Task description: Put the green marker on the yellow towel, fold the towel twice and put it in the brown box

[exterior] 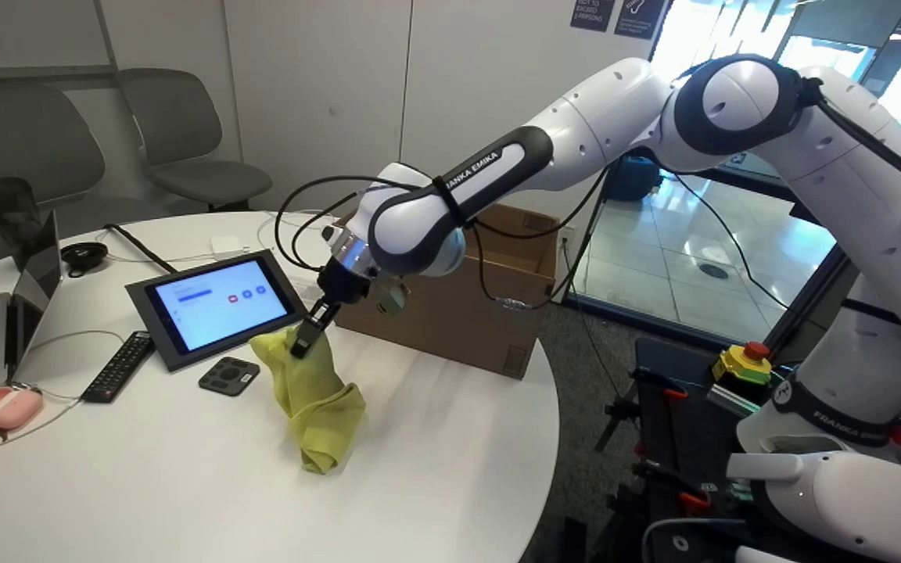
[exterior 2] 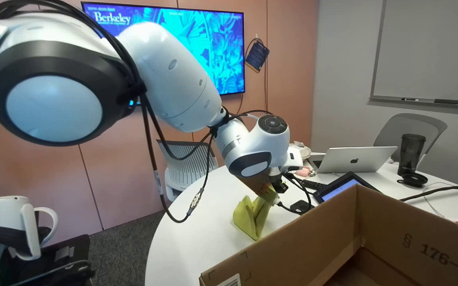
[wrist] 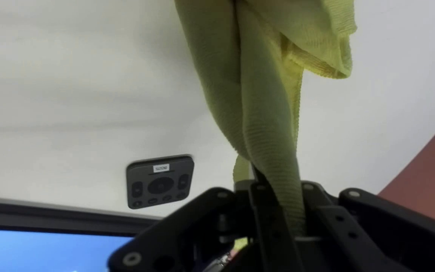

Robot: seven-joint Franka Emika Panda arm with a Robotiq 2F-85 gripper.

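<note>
Towel (exterior: 314, 399), yellow, bunched top clamped in the hand (exterior: 303, 345), lower folds on or just above the bench (exterior: 450, 446): looks light, limp, unbreakable, best pinched through all layers.

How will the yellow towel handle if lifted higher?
Probably floppy: the yellow towel droops in folds from the tool. Likely light, as its edges look thin, though anything inside is hidden. Loose folds may swing or open, since only a narrow part is pinched.

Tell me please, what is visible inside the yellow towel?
Only folds of the yellow towel show; its innermost layers are covered, so whether a marker lies inside is unclear.
</note>
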